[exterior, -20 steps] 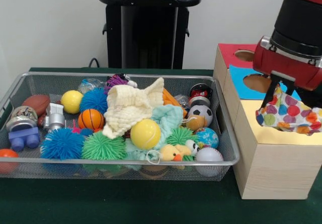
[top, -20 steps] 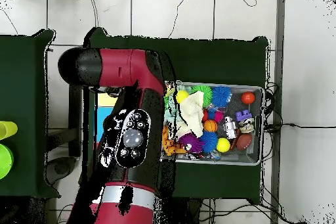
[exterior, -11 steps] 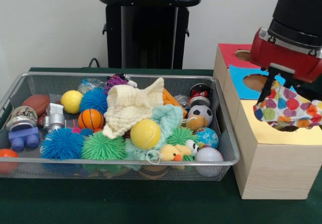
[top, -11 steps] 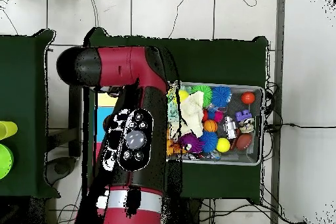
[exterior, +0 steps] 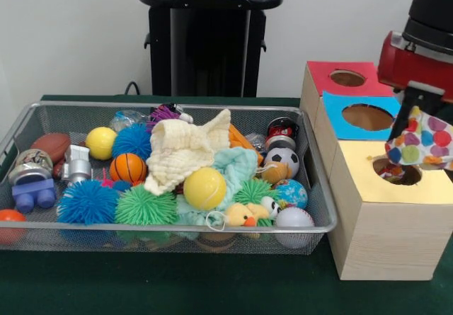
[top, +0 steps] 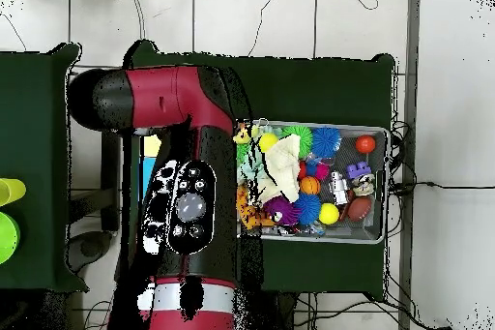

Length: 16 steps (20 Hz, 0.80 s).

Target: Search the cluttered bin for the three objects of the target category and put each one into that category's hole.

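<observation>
1. Front view: gripper [exterior: 416, 111] at the right edge, black fingers closed on a polka-dot cloth [exterior: 422, 142]. Cloth hanging directly below the fingers, over the round hole in the yellow panel [exterior: 368, 180] of the wooden box [exterior: 379, 237], its lower edge just above the hole. Blue panel hole [exterior: 362, 117] just left of the gripper, red panel hole [exterior: 347, 78] up and left of it. Wire-mesh bin [exterior: 322, 187] well to the left of the gripper, full of toys: cream cloth [exterior: 185, 151], yellow ball [exterior: 204, 188], mint cloth [exterior: 237, 165], mini basketball [exterior: 128, 167], blue spiky ball [exterior: 87, 202], green spiky ball [exterior: 145, 205], soccer ball [exterior: 284, 160], white baseball [exterior: 294, 219], toy duck [exterior: 242, 216], football [exterior: 49, 146].
2. Overhead view: red and black arm [top: 189, 200] covering the box; gripper and polka-dot cloth hidden beneath it, grip impossible to tell from here. Bin to the right of the arm, with the cream cloth and small balls visible inside.
</observation>
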### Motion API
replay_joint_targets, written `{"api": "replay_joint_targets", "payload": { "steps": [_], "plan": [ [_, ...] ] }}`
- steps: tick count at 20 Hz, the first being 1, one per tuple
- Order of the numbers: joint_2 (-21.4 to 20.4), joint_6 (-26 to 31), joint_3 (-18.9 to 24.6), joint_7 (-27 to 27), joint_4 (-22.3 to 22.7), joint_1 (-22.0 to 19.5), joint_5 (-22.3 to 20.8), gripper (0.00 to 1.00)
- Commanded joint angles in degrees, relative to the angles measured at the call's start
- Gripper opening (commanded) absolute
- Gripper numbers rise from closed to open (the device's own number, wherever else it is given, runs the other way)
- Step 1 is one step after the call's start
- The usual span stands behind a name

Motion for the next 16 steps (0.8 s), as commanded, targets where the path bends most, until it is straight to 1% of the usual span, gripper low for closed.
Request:
{"api": "replay_joint_targets", "payload": {
  "steps": [1, 6, 13, 16],
  "plan": [
    [0.36, 0.77, 6.70, -6.26, 7.62, 0.60, -3.06, 0.00],
    [-0.07, -0.44, 6.36, -5.65, 8.21, 1.21, -4.25, 0.00],
    [-0.46, -0.72, 7.06, -5.77, 8.80, 0.61, -4.99, 0.00],
    [-0.23, -0.55, 7.63, -5.95, 8.31, 0.16, -5.20, 0.00]
  ]
}}
